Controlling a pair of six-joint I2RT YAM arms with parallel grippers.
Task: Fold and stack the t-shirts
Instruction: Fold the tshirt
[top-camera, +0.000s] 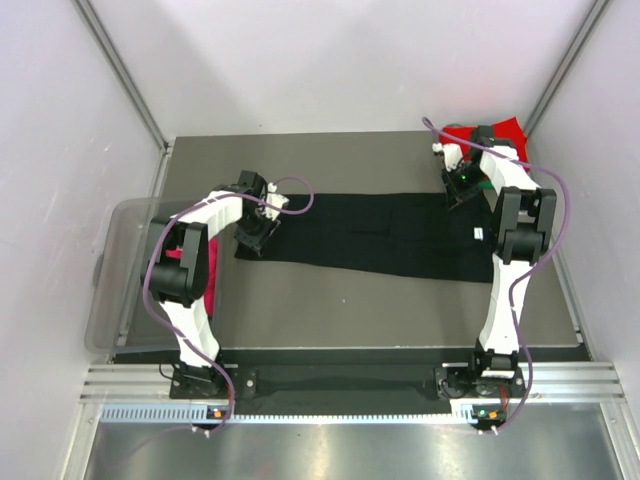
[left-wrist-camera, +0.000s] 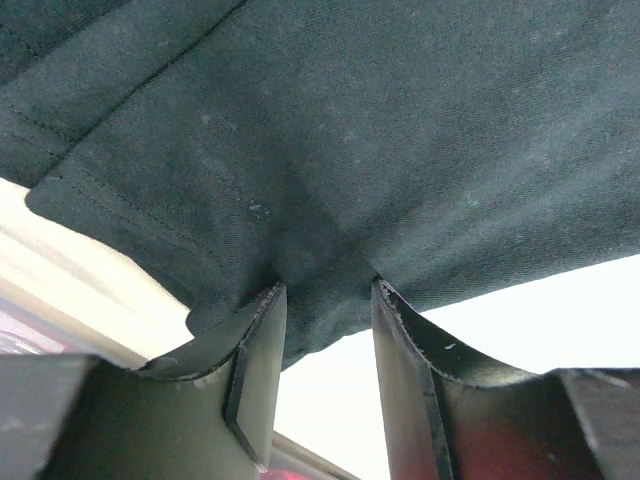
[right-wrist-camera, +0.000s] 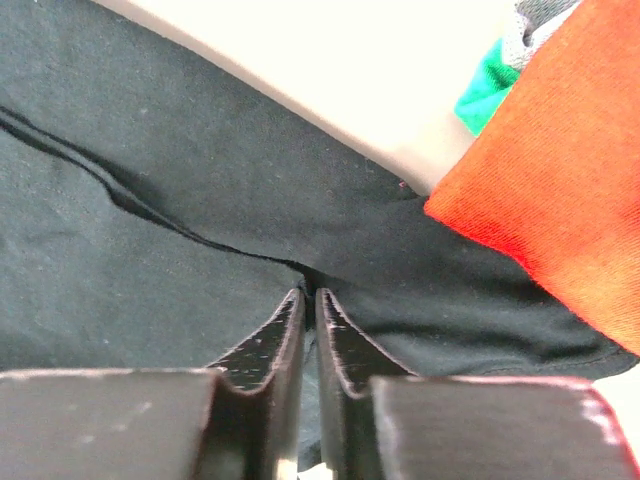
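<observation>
Black t-shirt lies folded into a long band across the table; its print is not visible. My left gripper stands part open over the cloth at its left end. My right gripper is pinched nearly together on cloth at the right end. Red shirt overlaps that end; green shirt mostly hidden. Clear bin at left.

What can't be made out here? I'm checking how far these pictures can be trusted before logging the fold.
- Red shirt: top view, partly hidden by the right arm; right wrist view cuts it at the edge.
- Green shirt: only a sliver, cut off.
- Bin contents: top view, covered by the left arm.
- Black shirt: print too small to see; the near hem under the left pincer is hidden.
</observation>
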